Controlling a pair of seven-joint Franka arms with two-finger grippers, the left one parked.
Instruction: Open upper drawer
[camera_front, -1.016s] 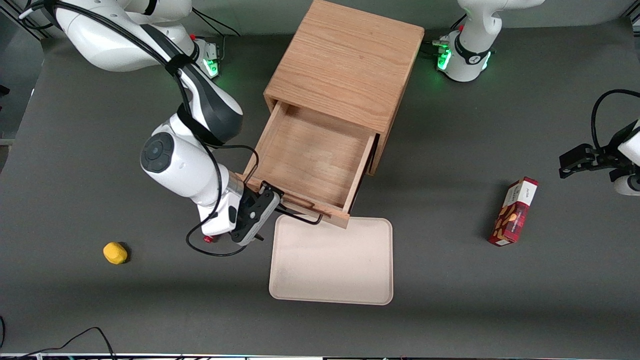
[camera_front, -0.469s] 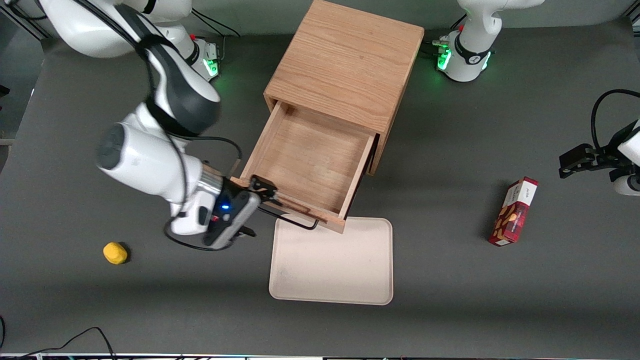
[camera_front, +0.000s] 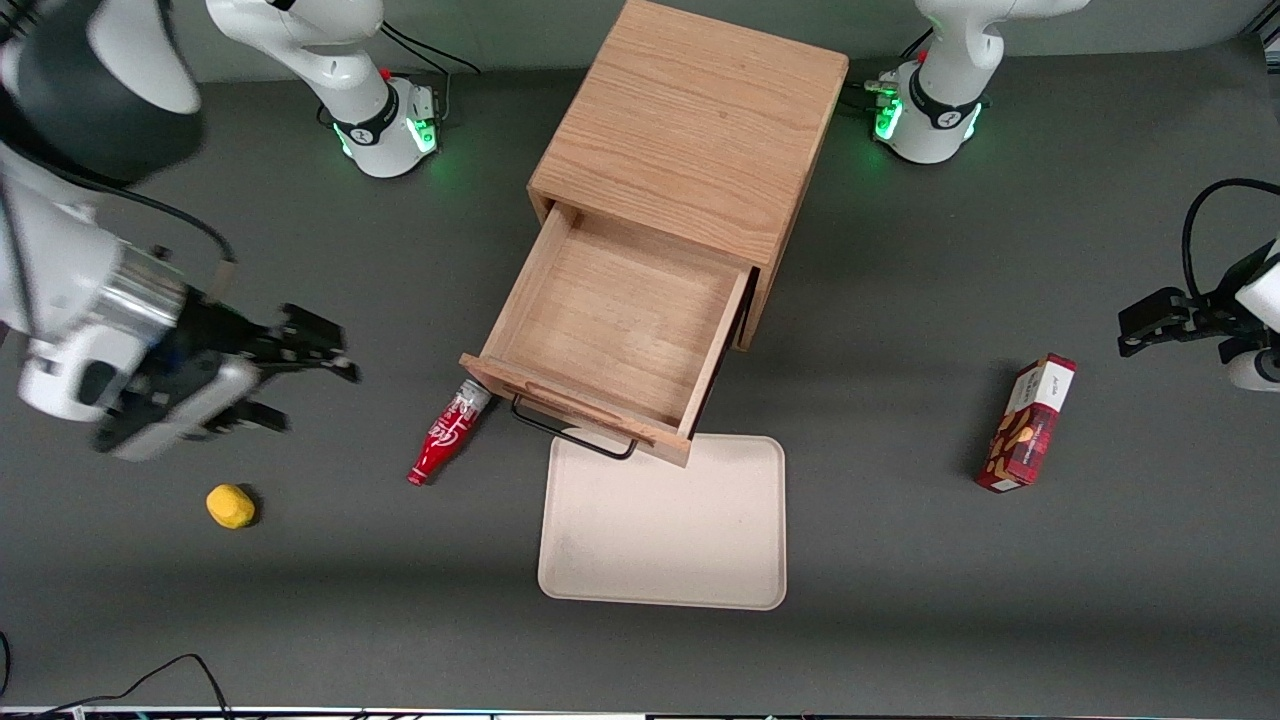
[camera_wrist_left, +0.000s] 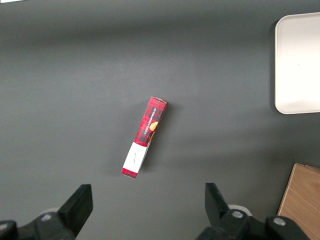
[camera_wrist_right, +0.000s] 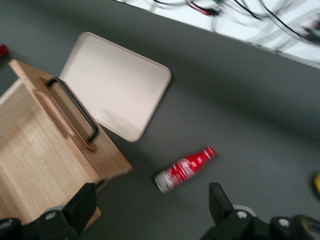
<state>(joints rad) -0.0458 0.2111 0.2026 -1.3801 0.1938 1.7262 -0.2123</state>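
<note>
The upper drawer (camera_front: 620, 310) stands pulled far out of the oak cabinet (camera_front: 690, 130), and its shallow tray is empty. Its thin black wire handle (camera_front: 572, 436) hangs on the drawer front, over the edge of a tray. My gripper (camera_front: 318, 400) is open and empty, well away from the drawer toward the working arm's end of the table, above the mat. The right wrist view shows the drawer (camera_wrist_right: 40, 150), its handle (camera_wrist_right: 75, 107) and the open gripper (camera_wrist_right: 150, 205) with only mat between the fingers. The lower drawer is hidden.
A red bottle (camera_front: 448, 436) (camera_wrist_right: 185, 169) lies on the mat beside the drawer's front corner. A beige tray (camera_front: 662, 520) (camera_wrist_right: 117, 82) lies in front of the drawer. A yellow lump (camera_front: 230, 506) lies nearer the front camera than the gripper. A red box (camera_front: 1027, 422) (camera_wrist_left: 144, 136) lies toward the parked arm's end.
My gripper has let go of the drawer handle and swung away toward the working arm's end, uncovering the red bottle. The drawer stays pulled out.
</note>
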